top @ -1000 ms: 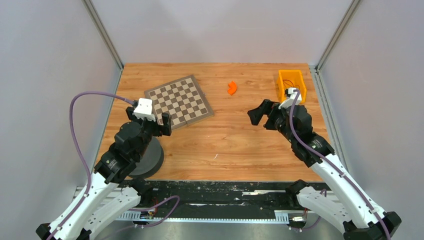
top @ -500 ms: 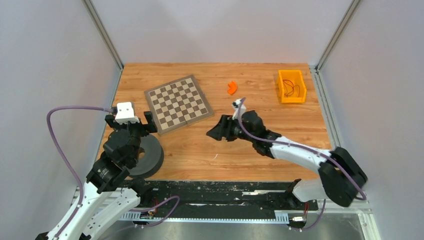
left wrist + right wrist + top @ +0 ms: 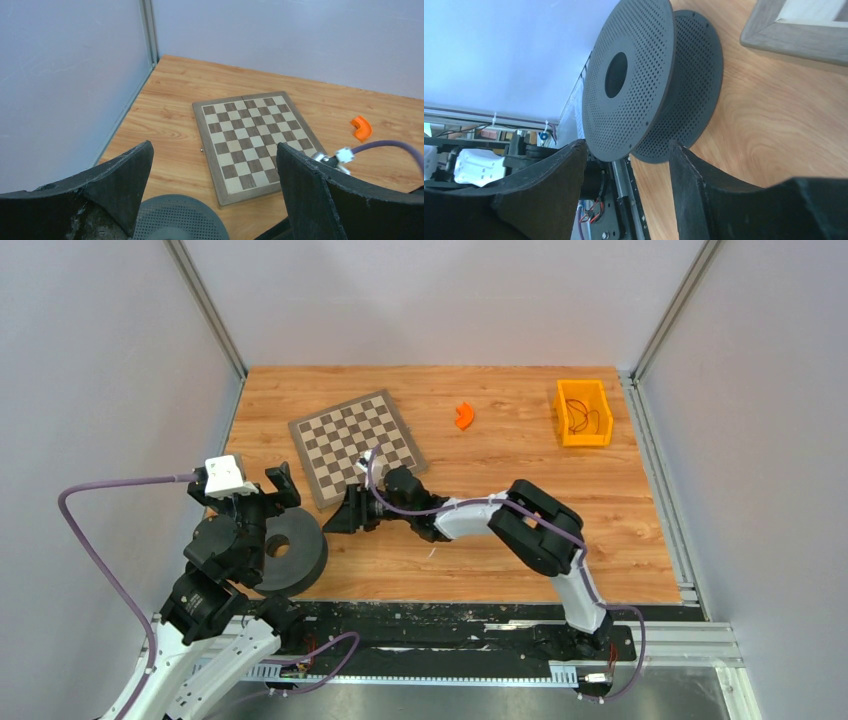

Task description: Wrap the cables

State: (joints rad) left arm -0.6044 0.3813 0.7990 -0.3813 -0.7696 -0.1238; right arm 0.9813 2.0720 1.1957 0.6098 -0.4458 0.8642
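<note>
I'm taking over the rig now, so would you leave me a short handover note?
Left tool: open, empty, by the spool.
Right tool: open, empty, facing the spool's rim.
Wire: loose in the bin, far right corner.
Done: nothing; no wire seen on the spool.
Left: fetch the wire, wind it on the spool.
</note>
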